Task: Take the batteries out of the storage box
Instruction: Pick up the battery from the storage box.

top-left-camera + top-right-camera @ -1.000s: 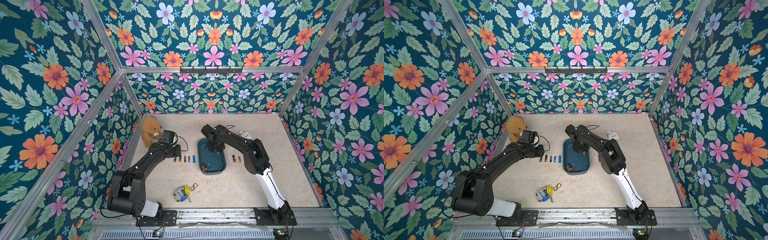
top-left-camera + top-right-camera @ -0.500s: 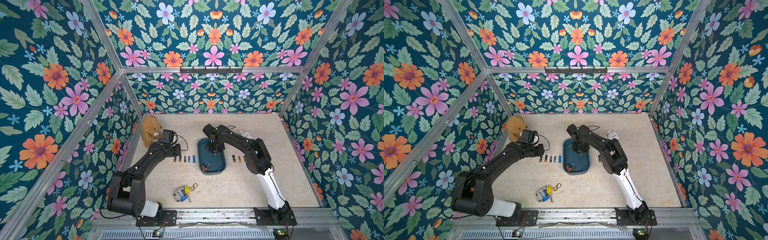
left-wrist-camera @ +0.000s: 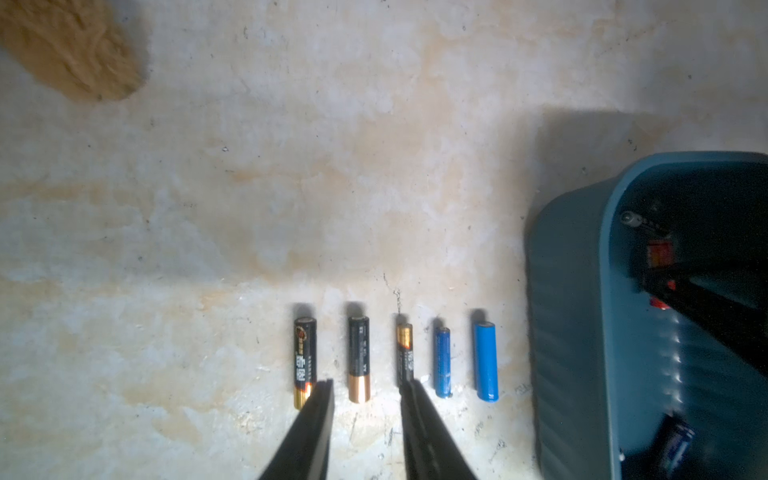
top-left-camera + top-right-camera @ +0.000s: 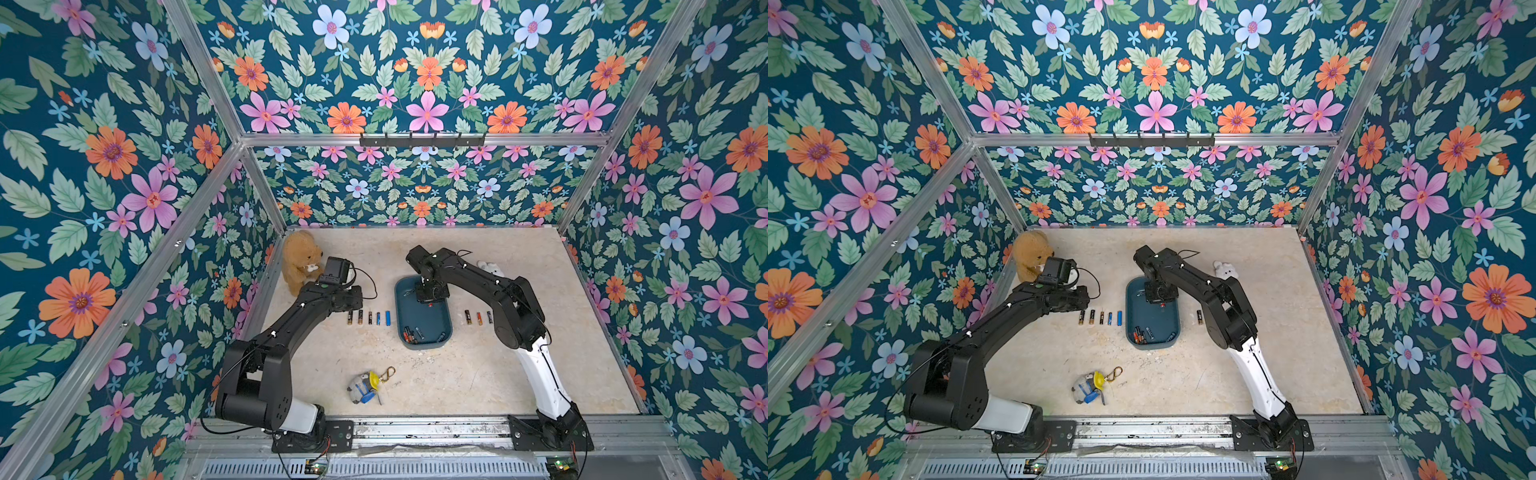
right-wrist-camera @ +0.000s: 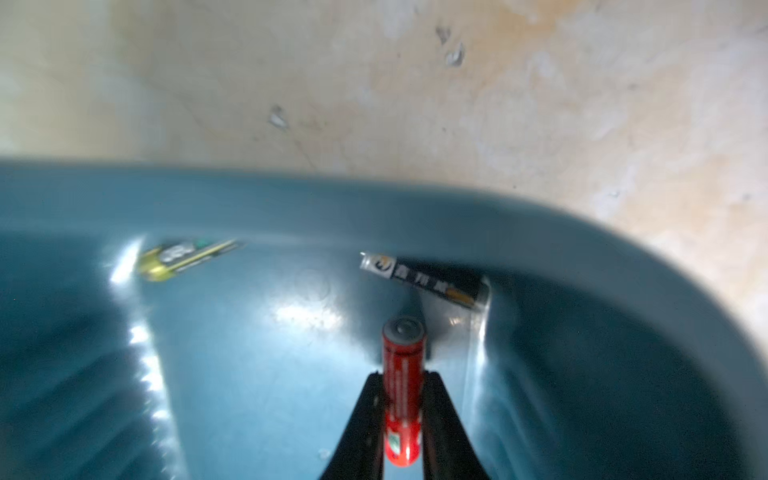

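Teal plastic storage box (image 4: 424,322) sits central in a top view; the right gripper (image 4: 430,300) hangs in its 12 o'clock end, loose batteries (image 4: 411,334) lie at 6 o'clock, a row of five (image 4: 369,318) at its 9 o'clock by the left gripper (image 4: 355,300). Left wrist view: prongs spread, straddling a black-and-copper battery (image 3: 359,361). Right wrist view: prongs pinch a red battery (image 5: 404,349) inside the box.

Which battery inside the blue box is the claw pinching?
The red battery, clamped in the right gripper; the green-yellow battery and the black battery lie loose by the storage box wall.
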Controlling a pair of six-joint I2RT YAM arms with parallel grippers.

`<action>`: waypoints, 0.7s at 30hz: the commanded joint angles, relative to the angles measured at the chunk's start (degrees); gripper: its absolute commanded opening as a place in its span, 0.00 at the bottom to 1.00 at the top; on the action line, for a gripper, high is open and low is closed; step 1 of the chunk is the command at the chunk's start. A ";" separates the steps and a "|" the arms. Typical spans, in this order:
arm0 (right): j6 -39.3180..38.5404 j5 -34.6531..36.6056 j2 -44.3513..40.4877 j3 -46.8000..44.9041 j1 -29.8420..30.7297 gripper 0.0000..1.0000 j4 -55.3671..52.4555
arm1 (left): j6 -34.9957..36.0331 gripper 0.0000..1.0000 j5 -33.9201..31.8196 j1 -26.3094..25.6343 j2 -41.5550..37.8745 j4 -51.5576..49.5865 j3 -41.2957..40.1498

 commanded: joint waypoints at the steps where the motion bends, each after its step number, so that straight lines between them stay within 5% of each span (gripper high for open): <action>1: -0.35 0.49 -1.65 -0.03 0.08 0.18 0.26 | -0.16 0.34 -0.82 -0.09 0.27 -0.87 0.68; 21: 0.36 1.50 -11.13 -2.93 -0.28 0.17 0.13 | -0.77 0.34 -2.03 -1.03 -1.48 -3.02 1.64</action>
